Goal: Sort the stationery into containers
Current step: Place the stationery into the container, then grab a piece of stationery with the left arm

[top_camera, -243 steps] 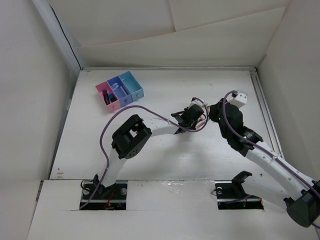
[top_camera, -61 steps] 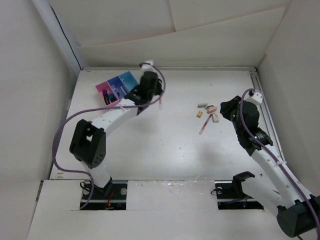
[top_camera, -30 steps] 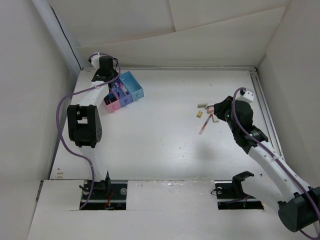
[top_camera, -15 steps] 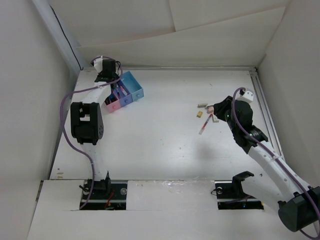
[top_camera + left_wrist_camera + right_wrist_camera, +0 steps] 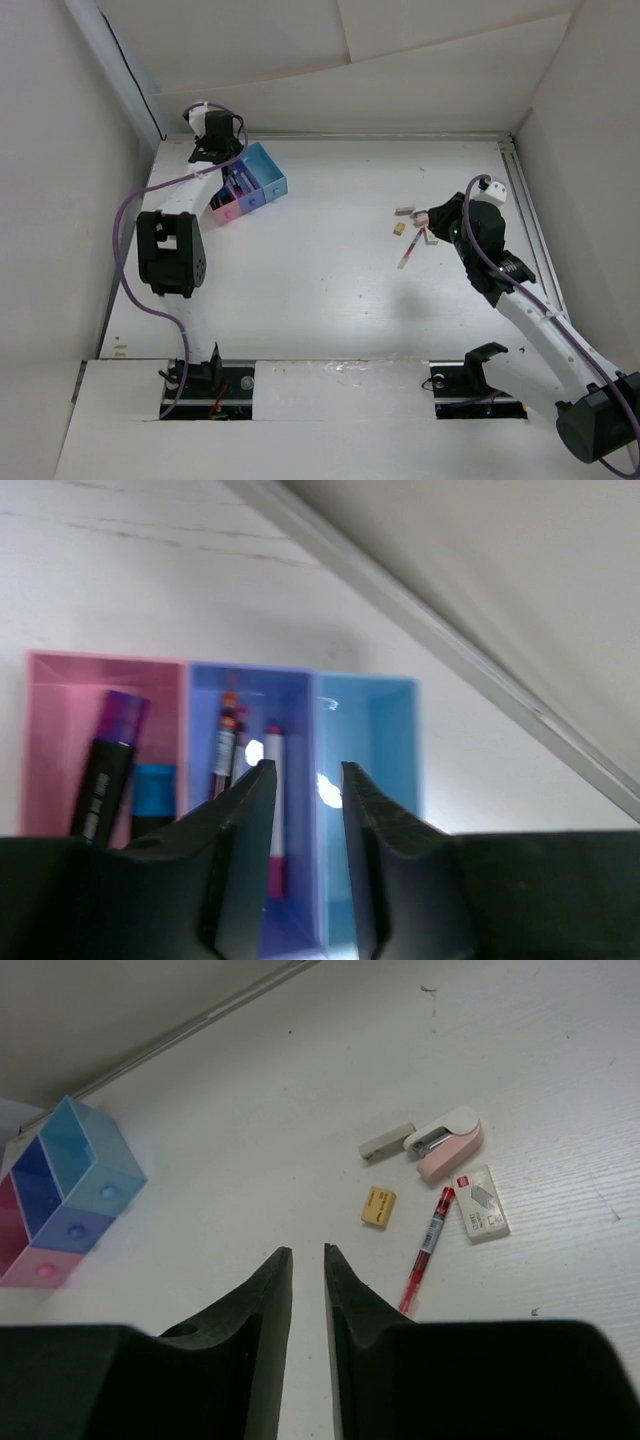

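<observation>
Three joined boxes stand at the back left: pink, purple-blue and light blue. My left gripper moves over them, open and empty. The pink box holds a dark marker. The purple-blue box holds thin red-pink pens. The light blue box looks empty. A red pen, a yellow eraser and a grey eraser lie on the table at the right. My right gripper hangs above them, its jaws a narrow gap apart and empty.
A pink stapler and a small white staple box lie beside the red pen. The back wall rail runs close behind the boxes. The side wall stands left of the boxes.
My left arm swung from the pile at the right to the boxes at the back left and now moves fast above them. My right arm edged toward the pile, then stayed still.
</observation>
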You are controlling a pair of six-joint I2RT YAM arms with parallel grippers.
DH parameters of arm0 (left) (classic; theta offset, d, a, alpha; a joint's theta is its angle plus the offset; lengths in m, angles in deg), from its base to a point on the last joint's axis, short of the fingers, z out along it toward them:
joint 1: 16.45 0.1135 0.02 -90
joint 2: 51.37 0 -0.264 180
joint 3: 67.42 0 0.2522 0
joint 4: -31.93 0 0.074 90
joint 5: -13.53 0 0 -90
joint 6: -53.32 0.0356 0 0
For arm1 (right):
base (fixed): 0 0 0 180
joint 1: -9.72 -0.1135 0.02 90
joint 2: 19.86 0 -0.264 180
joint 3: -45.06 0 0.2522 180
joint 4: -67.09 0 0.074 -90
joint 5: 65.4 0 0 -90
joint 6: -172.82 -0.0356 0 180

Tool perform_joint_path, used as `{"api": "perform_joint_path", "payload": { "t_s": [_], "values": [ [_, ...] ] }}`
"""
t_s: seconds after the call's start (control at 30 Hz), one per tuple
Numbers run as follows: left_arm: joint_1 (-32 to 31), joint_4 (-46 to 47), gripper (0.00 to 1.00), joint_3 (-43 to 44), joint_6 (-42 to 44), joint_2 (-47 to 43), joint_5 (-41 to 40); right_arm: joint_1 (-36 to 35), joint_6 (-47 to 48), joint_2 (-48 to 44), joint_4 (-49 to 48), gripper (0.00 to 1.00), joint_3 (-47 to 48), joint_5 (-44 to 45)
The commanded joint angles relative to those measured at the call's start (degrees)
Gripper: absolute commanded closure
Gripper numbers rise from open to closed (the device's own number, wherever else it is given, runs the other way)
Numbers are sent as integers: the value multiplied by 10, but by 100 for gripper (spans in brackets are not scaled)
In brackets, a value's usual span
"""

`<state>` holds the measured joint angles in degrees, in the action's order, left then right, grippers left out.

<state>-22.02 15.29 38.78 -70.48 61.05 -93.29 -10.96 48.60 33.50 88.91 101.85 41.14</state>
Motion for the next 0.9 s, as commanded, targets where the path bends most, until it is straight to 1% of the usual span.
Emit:
{"api": "perform_joint_path", "payload": {
  "t_s": [0.0, 0.03, 0.07, 0.1, 0.13, 0.23, 0.27, 0.3, 0.33, 0.37, 0.4, 0.43, 0.47, 0.5, 0.53, 0.57, 0.6, 0.63, 0.67, 0.7, 0.77, 0.8, 0.87],
  "values": [
    [-62, 33, 78, -23, 26, -94, 20, -4, 6, -1, -34, 77, 14, 12],
    [-106, 40, 80, -38, 26, -117, 27, -4, 6, -1, -34, 82, 14, 22],
    [-131, 61, 82, -55, 34, -128, 28, -4, 6, -1, -34, 99, 14, 30],
    [-158, 73, 83, -95, 40, -139, 28, -4, 6, -1, -34, 100, 14, 45],
    [-211, 87, 87, -115, 40, -157, 28, -4, 6, -6, -34, 100, 14, 53],
    [-285, 122, 88, -175, 47, -169, 22, -4, 6, -22, -34, 100, 7, 87],
    [-329, 132, 88, -185, 47, -174, 30, -4, 0, -22, -26, 96, 7, 98],
    [-349, 138, 88, -185, 54, -169, 30, -4, -5, -22, -21, 88, 7, 107],
    [-370, 138, 88, -185, 59, -163, 30, -4, -5, -22, -15, 85, 7, 113],
    [-408, 138, 86, -173, 78, -143, 30, -4, -5, -22, -15, 81, 7, 113],
    [-426, 124, 82, -163, 86, -129, 30, -4, -5, -22, -15, 77, 7, 113],
    [-443, 124, 80, -152, 94, -115, 23, -4, -5, -22, -15, 70, 7, 113],
    [-456, 124, 78, -129, 104, -101, 35, -4, -5, -22, -9, 68, 7, 113],
    [-478, 124, 76, -116, 121, -68, 35, -4, -5, -22, -8, 66, 13, 113],
    [-487, 118, 74, -104, 121, -52, 35, -4, -10, -22, -2, 62, 13, 113],
    [-494, 110, 70, -78, 129, -35, 35, -4, -10, -22, 4, 60, 13, 120],
    [-500, 110, 68, -64, 129, -2, 45, -4, -10, -22, 4, 58, 18, 120],
    [-509, 99, 68, -50, 129, 15, 50, -4, -10, -22, 4, 55, 18, 120],
    [-509, 92, 65, -26, 129, 30, 57, -4, -10, -22, 4, 53, 18, 120],
    [-516, 92, 59, -11, 136, 44, 69, -4, -10, -27, 4, 50, 18, 112],
    [-521, 69, 58, 18, 136, 87, 69, -4, -10, -27, 4, 48, 18, 105],
    [-521, 64, 58, 45, 141, 98, 69, -4, -10, -33, 4, 48, 18, 99],
    [-521, 59, 58, 67, 141, 129, 76, -4, -10, -33, 4, 48, 18, 99]
  ]
}}
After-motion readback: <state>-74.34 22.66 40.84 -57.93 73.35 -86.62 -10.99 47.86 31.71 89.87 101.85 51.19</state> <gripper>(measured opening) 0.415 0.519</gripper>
